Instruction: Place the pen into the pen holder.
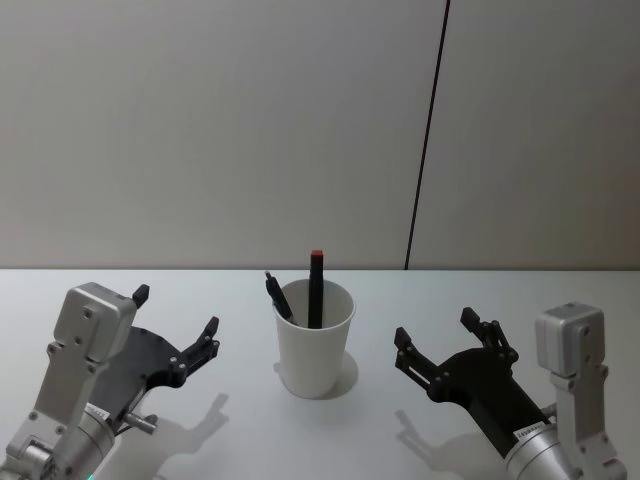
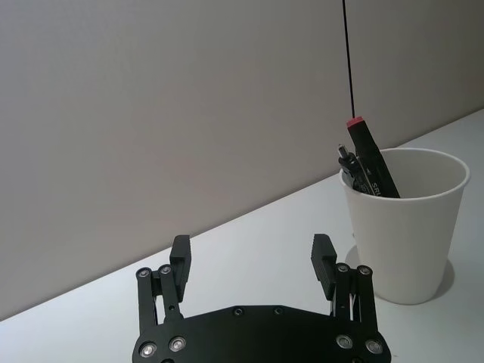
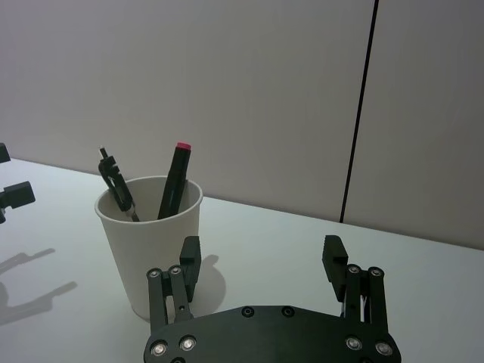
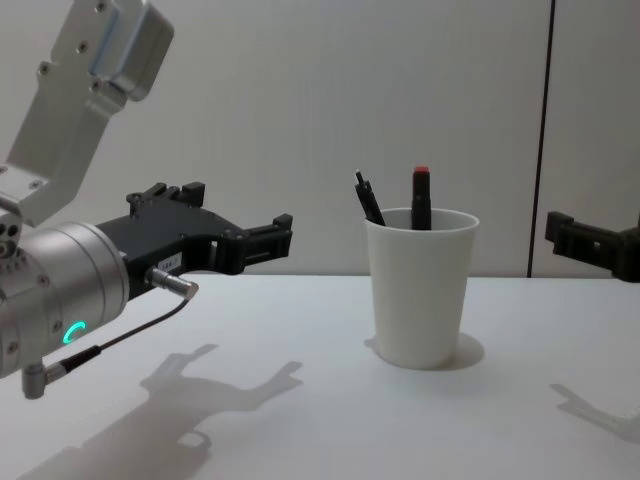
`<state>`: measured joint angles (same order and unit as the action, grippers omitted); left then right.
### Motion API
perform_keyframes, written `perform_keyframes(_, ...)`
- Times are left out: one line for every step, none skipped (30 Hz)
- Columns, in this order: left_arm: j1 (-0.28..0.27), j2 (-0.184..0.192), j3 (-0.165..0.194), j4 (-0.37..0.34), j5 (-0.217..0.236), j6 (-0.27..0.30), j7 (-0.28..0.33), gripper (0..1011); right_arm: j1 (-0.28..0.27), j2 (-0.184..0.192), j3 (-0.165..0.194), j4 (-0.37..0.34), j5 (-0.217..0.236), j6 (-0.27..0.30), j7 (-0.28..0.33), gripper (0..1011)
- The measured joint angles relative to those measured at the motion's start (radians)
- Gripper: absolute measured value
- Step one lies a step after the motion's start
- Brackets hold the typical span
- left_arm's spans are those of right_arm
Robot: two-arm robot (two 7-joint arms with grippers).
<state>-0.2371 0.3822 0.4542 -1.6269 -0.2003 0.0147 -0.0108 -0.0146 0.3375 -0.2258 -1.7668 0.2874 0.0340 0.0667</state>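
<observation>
The cup (image 1: 314,340) is standing upright on the white worktop (image 1: 240,430), between the two end effectors and a bit ahead of both. Two pens are sitting inside it already. The clip pen (image 1: 277,296), black w/ a metal clip, is leaning toward the L end effector side, top resting at the rim. The red-tip pen (image 1: 316,288), black barrel w/ red end cap, is standing nearly upright just beside it, on the R end effector side, sticking up well above the rim.

Writing: white print is showing on the red-tip pen's barrel in the L wrist view, too small to read for sure. A small white label is sitting on the R arm's wrist in the head view, also unreadable. Cup is plain, no marks.

L end effector (image 1: 177,327) is hovering above the worktop, fingers spread apart, gripping nothing, near the cup but apart from it. R end effector (image 1: 435,335) is doing the same on the other side, fingers apart, nothing between them.

Around: a plain grey wall (image 1: 200,130) behind the worktop w/ a thin dark vertical seam (image 1: 427,135) beyond the cup, toward the R end effector side. Nothing is standing between either end effector and the cup; shadows of both arms are lying on the worktop.
</observation>
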Motion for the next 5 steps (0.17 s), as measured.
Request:
perform_keyframes(0.0,0.0,0.0,0.0,0.0,0.0,0.0,1002,0.0,0.0,0.0,0.0,0.0,0.0,0.0,1001)
perform_keyframes(0.0,0.0,0.0,0.0,0.0,0.0,0.0,1002,0.0,0.0,0.0,0.0,0.0,0.0,0.0,1001)
perform_keyframes(0.0,0.0,0.0,0.0,0.0,0.0,0.0,1002,0.0,0.0,0.0,0.0,0.0,0.0,0.0,1001)
perform_keyframes(0.0,0.0,0.0,0.0,0.0,0.0,0.0,1002,0.0,0.0,0.0,0.0,0.0,0.0,0.0,1001)
perform_keyframes(0.0,0.0,0.0,0.0,0.0,0.0,0.0,1002,0.0,0.0,0.0,0.0,0.0,0.0,0.0,1001)
